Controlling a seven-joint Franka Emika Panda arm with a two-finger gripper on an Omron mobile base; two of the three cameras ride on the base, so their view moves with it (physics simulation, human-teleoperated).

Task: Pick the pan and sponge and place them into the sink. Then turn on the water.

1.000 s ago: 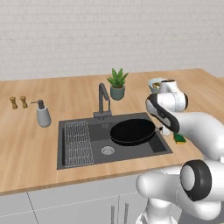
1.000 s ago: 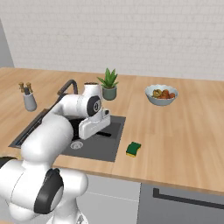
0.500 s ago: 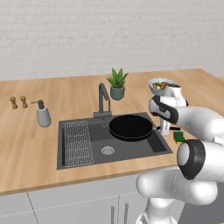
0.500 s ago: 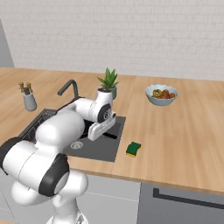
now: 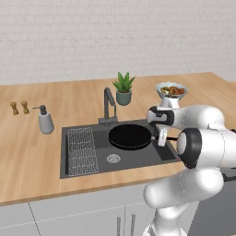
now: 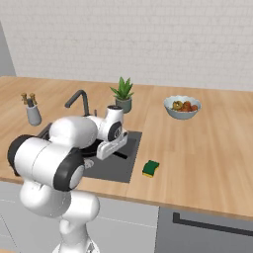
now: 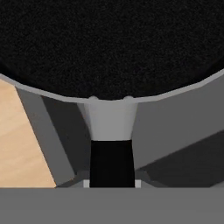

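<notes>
The black pan (image 5: 130, 137) hangs level over the right half of the dark grey sink (image 5: 69, 167). My gripper (image 5: 162, 138) is shut on the pan's long handle at the basin's right edge. In the hand view the pan (image 7: 112, 43) spreads across the top, and its black handle (image 7: 111, 162) runs down between my fingertips (image 7: 86, 183). The green and yellow sponge (image 6: 150, 168) lies on the wooden counter to the right of the sink (image 6: 124, 169). The dark faucet (image 5: 108, 103) stands behind the basin with no water running. In the right base view my gripper (image 6: 112, 148) is low over the sink.
A wire rack (image 5: 83, 149) lies in the basin's left half beside the drain (image 5: 113, 158). A grey soap dispenser (image 5: 44, 120) and two small shakers (image 5: 20, 108) stand at the left. A potted plant (image 5: 123, 87) and a bowl of food (image 5: 171, 90) stand behind the sink.
The arm has swung round and carried the pan a little to the left, further over the basin. The sponge has not moved.
</notes>
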